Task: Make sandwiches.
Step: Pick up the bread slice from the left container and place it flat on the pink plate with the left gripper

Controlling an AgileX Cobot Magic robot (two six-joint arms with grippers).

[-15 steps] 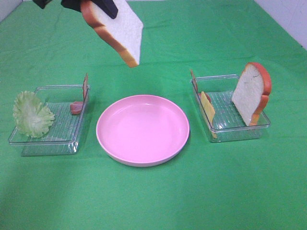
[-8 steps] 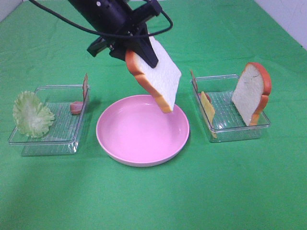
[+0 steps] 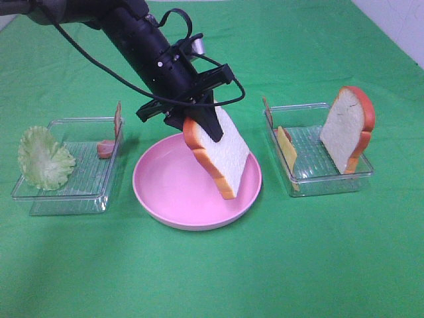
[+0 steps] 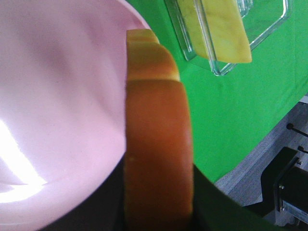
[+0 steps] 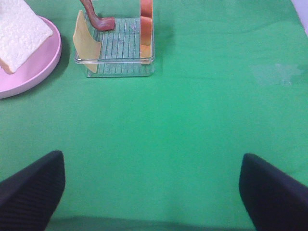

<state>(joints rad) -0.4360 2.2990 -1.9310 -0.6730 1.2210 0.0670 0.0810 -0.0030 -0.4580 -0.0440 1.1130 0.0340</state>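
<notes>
Over pink plate [image 3: 165,189]: left hand [image 3: 204,123] clamped on bread slice [image 3: 226,159], plate contact unclear; right hand [image 5: 151,192] spread apart, edge-cropped.

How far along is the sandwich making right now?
Done: nothing lies on the pink plate yet. In hand: the left gripper holds the first bread slice tilted over the plate. Left: the lettuce and bacon in the left tray, and the cheese and second bread slice in the right tray, all to stack. The right gripper is open, holding nothing.
</notes>
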